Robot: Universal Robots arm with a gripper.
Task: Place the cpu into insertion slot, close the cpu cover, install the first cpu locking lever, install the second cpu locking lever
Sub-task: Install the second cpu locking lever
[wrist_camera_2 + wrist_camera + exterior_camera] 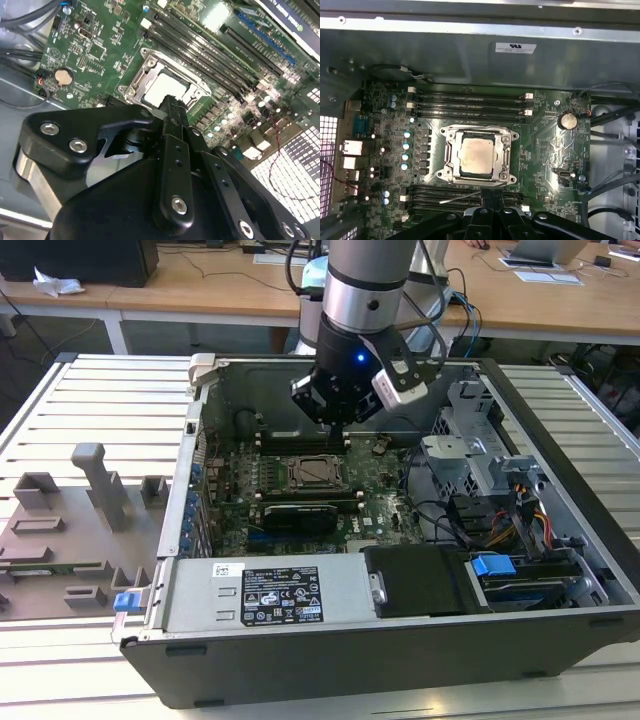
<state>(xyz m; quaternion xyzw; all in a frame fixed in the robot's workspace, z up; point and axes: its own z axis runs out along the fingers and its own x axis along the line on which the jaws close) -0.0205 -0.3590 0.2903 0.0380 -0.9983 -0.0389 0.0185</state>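
The cpu [476, 154] lies flat in the insertion slot [310, 472], its silver-grey top showing through the window of the cpu cover [451, 156], which is down around it. A thin metal lever rod [460, 196] sticks out slantwise from the socket's edge on the gripper's side. My gripper [492, 197] hovers just off that edge of the socket, fingers together and holding nothing. In the second wrist view the gripper [172, 102] points at the cpu [162, 87]. In the exterior view my gripper [335, 428] hangs a little above and behind the socket inside the open computer case [330, 660].
Long black memory slots [470, 102] run along both sides of the socket. A coin cell [567, 120] sits on the green board. Drive cage and cables [480, 490] fill the exterior view's right of the case. Grey fixtures [90, 490] stand on the slatted table at its left.
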